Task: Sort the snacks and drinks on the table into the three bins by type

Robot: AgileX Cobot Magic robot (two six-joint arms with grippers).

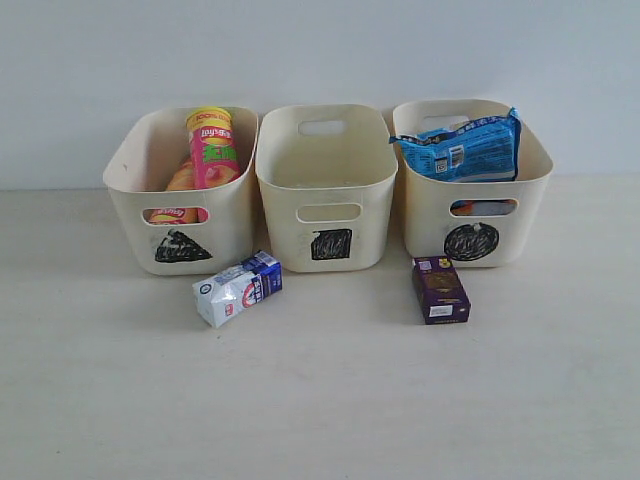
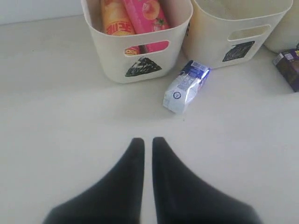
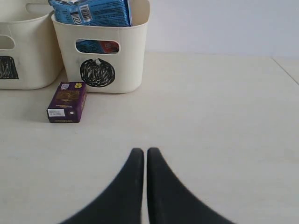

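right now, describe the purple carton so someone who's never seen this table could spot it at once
Start at the back of the table, at the right-hand cream bin marked with a black circle. Lying flat just in front of it is the dark purple carton. The only other loose carton is white and blue and lies further left, before the triangle bin.

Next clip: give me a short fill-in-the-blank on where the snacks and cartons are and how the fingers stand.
The cream plastic bin holding the tall pink chip can bears a black ____.
The flat blue snack bag sticks out of the cream bin marked with a black ____.
The small carton lying on the pale wood-grain table before that bin is dark ____.
The left gripper and right gripper have their black fingers ____.
Missing words: triangle; circle; purple; shut.
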